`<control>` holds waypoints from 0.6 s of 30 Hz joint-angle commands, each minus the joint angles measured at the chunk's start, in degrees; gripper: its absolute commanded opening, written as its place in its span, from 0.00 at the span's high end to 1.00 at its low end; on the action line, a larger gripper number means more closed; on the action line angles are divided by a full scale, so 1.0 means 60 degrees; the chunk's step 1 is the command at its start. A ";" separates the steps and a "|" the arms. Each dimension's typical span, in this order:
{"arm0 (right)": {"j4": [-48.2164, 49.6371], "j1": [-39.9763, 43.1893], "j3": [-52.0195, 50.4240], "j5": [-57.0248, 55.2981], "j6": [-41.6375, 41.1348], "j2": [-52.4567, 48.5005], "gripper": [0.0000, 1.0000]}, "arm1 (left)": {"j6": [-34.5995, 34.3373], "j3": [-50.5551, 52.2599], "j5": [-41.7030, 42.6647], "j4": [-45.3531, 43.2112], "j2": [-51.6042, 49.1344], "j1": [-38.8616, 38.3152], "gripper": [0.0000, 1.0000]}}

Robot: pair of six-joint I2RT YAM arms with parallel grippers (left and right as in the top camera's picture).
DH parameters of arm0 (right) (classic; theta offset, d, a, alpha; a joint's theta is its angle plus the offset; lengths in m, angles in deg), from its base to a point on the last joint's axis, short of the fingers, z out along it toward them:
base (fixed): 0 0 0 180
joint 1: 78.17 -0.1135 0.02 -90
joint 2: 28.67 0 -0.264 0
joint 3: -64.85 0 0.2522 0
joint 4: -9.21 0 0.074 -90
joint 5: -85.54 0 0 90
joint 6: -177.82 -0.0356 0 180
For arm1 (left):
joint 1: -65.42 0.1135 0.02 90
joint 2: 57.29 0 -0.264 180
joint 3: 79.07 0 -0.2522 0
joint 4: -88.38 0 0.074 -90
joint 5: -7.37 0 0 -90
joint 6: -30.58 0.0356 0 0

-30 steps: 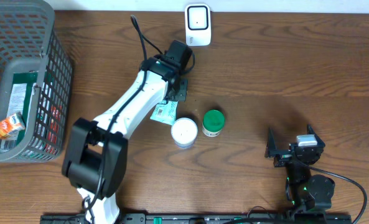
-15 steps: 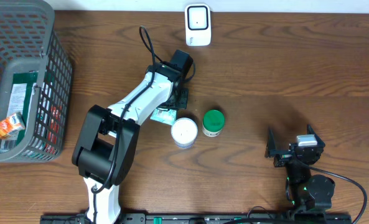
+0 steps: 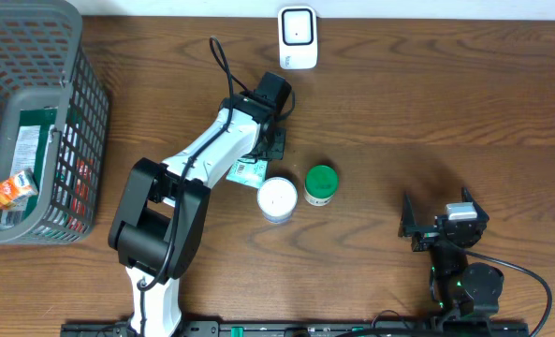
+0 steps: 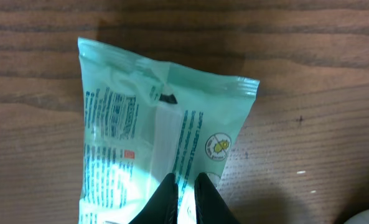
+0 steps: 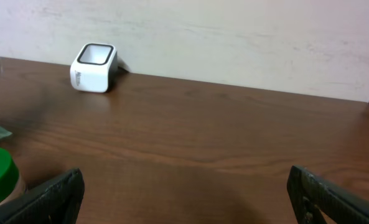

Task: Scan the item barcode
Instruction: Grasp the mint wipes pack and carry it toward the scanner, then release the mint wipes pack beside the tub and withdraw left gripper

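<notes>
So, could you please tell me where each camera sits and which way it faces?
Overhead: above the table, facing straight down; both arms show, the left gripper at the packet, the right gripper parked.
Left wrist: on the left arm, facing down at the packet; its shut fingertips are over the packet.
Right wrist: low on the right arm, facing level across the table to the scanner and wall; its open fingers frame the bottom corners.
Shared: overhead and right wrist both show the scanner and green-lidded jar.
</notes>
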 commanded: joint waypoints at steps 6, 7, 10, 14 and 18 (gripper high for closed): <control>-0.0040 -0.0004 -0.0007 -0.0018 -0.0109 0.0015 0.01 | 0.0004 0.0860 0.0055 -0.0739 0.0113 -0.0084 0.89; -0.0040 -0.0004 -0.0007 -0.0018 -0.0109 0.0015 0.01 | 0.0025 0.0812 0.0058 -0.0736 0.0160 -0.0080 0.89; -0.0040 -0.0004 -0.0007 -0.0018 -0.0109 0.0015 0.01 | 0.0091 0.0623 0.0055 -0.0732 0.0466 -0.0025 0.89; -0.0040 -0.0004 -0.0007 -0.0018 -0.0109 0.0015 0.01 | 0.0091 0.0390 0.0051 -0.0736 0.1319 0.0186 0.89; -0.0040 -0.0004 -0.0007 -0.0018 -0.0109 0.0015 0.01 | 0.0131 0.0229 0.0047 -0.0725 0.2488 0.0561 0.89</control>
